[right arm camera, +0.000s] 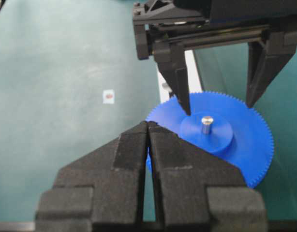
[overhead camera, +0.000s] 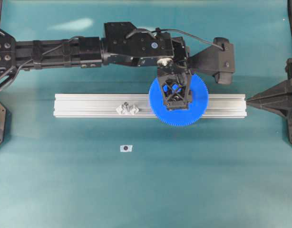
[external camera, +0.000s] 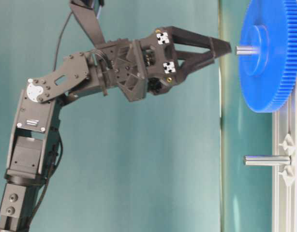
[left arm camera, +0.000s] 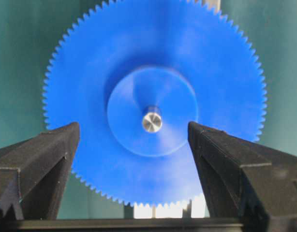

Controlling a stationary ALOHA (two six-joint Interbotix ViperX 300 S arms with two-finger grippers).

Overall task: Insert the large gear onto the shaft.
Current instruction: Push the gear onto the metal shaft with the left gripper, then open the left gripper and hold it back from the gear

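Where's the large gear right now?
In the overhead view the large gear sits right of centre on the aluminium rail, threaded onto a shaft, directly under the open left gripper.

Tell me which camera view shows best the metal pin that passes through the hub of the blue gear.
The left wrist view: the pin sits centred, its end face in the blue gear. The right wrist view shows it smaller, from the side. The table-level view shows its tip in profile. In the overhead view the left pincer covers it.
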